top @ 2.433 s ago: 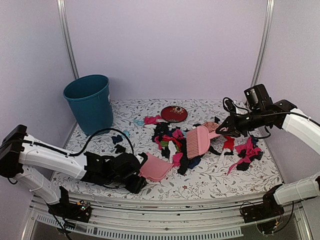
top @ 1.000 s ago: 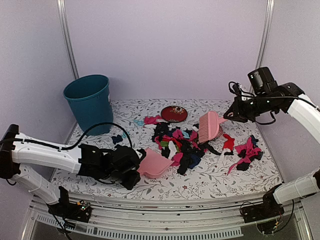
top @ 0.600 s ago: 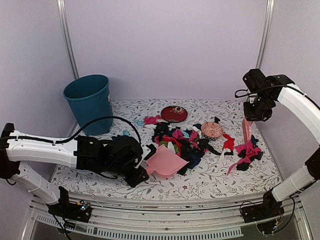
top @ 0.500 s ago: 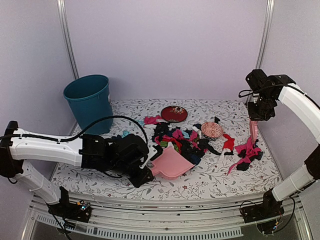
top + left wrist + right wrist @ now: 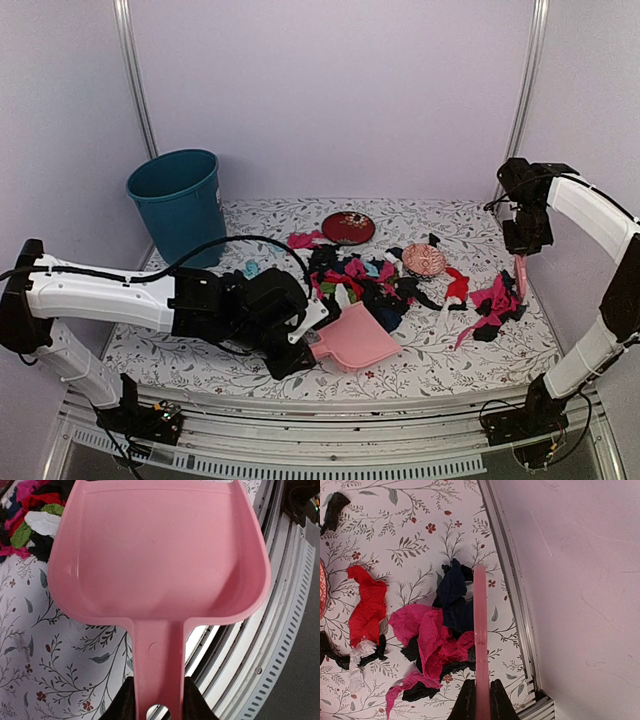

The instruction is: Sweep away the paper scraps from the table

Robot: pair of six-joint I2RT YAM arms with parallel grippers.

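Paper scraps [image 5: 360, 285]: heaped in the middle of the table [image 5: 440, 362], with a smaller pink-and-black clump near the right edge.
Left gripper [image 5: 159, 700]: clamped on the pink dustpan [image 5: 160, 555] by its handle, pan low beside the heap's near side.
Right gripper [image 5: 480, 700]: squeezed tight on a pink brush [image 5: 480, 620], edge-on above that right clump.

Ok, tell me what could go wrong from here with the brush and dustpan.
1. The brush in the right gripper stands beside the right-hand paper scraps, far from the dustpan. A long sweep may scatter them.
2. The patterned dish lies between them and could get knocked.
3. The dustpan, held by the left gripper, sits near the front edge of the table, so scraps may go over.
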